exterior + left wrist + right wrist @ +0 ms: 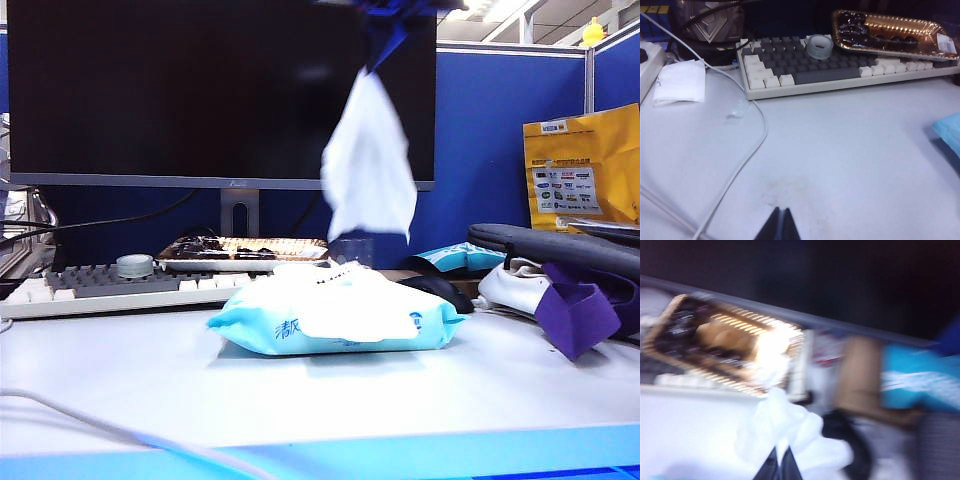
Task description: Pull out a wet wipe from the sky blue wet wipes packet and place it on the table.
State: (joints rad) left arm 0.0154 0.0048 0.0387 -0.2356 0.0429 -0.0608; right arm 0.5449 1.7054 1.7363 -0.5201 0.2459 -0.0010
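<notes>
My right gripper (779, 460) pinches the wet wipe (368, 160), which hangs lengthwise, clear above the sky blue wet wipes packet (335, 315); the table (150, 385) lies straight below. Left gripper (778, 222) is closed, empty, low over the left side.

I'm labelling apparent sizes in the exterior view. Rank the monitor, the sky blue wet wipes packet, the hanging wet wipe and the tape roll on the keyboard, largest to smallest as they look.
1. monitor
2. sky blue wet wipes packet
3. wet wipe, somewhat smaller than the packet; it is blurred, so this is less sure
4. tape roll
</notes>
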